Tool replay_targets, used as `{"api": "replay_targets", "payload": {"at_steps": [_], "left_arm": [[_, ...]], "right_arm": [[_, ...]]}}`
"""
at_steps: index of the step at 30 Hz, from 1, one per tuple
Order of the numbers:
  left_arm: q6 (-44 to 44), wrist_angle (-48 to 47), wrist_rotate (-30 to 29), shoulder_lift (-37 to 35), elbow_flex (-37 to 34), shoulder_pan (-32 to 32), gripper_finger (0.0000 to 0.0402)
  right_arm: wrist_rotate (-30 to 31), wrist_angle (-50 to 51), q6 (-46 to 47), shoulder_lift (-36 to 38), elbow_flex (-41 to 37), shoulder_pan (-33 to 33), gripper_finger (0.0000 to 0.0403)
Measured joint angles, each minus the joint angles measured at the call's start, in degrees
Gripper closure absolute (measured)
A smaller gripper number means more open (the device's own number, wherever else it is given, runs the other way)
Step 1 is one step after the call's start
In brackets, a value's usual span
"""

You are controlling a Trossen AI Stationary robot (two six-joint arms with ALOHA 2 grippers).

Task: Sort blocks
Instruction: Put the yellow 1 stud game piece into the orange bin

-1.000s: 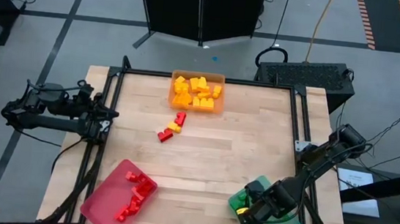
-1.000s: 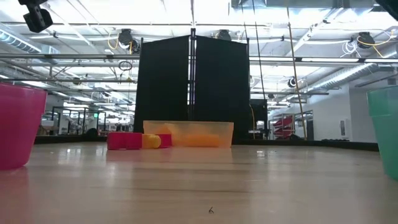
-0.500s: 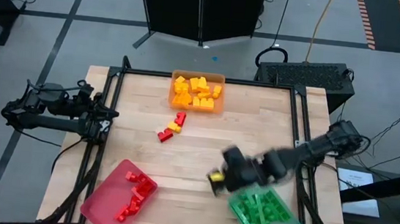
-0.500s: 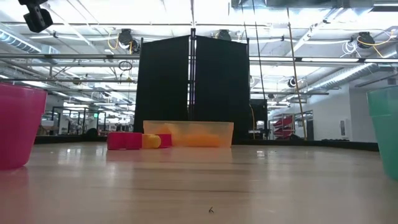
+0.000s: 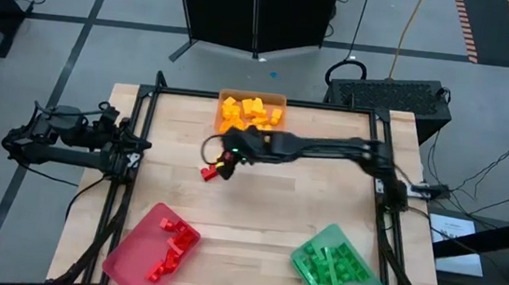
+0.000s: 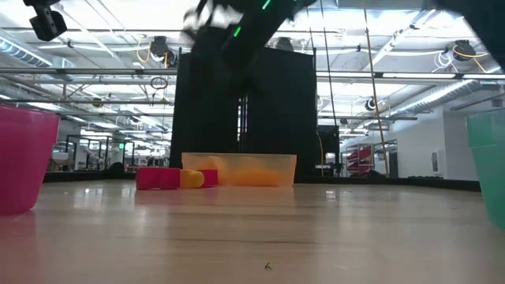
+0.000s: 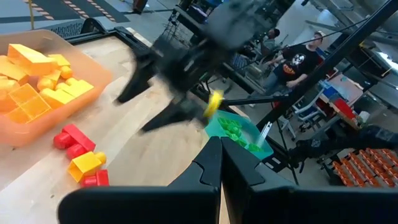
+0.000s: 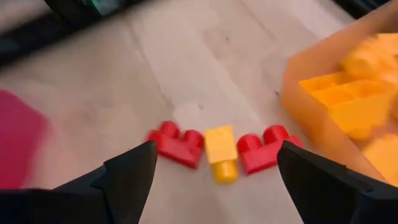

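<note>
The right arm reaches across the wooden worktop [image 5: 257,208] and its right hand [image 8: 214,165] hangs above the last loose pieces, fingers spread wide and holding nothing. The step in hand, I think, is the approach for the next pick.

Three small studded plastic bricks lie in a short row just in front of the translucent orange tray [image 5: 250,116]: a red brick [image 8: 176,143], a yellow brick [image 8: 220,151] and a second red brick [image 8: 266,147], each touching its neighbour. In the right wrist view the yellow brick sits almost midway between the open fingers.

The next move probably calls for a straight descent and a careful closing on one brick only, because the neighbours touch it.

The pink-red tray [image 5: 152,248] and the teal-green tray [image 5: 340,270] already hold bricks.

The left hand [image 7: 219,163] waits at the left edge, fingers pressed together and empty.
</note>
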State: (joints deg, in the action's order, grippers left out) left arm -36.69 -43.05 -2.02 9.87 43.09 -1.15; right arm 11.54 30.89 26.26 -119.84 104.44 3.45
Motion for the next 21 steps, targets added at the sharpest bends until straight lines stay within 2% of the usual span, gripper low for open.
{"api": "replay_targets", "payload": {"at_steps": [5, 11, 21], "left_arm": [[-0.01, -0.08, 0.0, 0.02, 0.0, 0.0, 0.0398], [-0.03, -0.71, 0.0, 0.02, 0.0, 0.0, 0.0398], [-0.35, -3.6, 0.02, 0.02, 0.02, 0.0, 0.0398]], "right_arm": [[0.11, 0.78, -10.38, -11.94, 10.91, 1.51, 0.0079], [0.26, 6.62, -14.49, -22.02, 22.69, 2.77, 0.0079], [0.06, 14.67, -13.45, -24.88, 24.61, 4.12, 0.0079]]}}
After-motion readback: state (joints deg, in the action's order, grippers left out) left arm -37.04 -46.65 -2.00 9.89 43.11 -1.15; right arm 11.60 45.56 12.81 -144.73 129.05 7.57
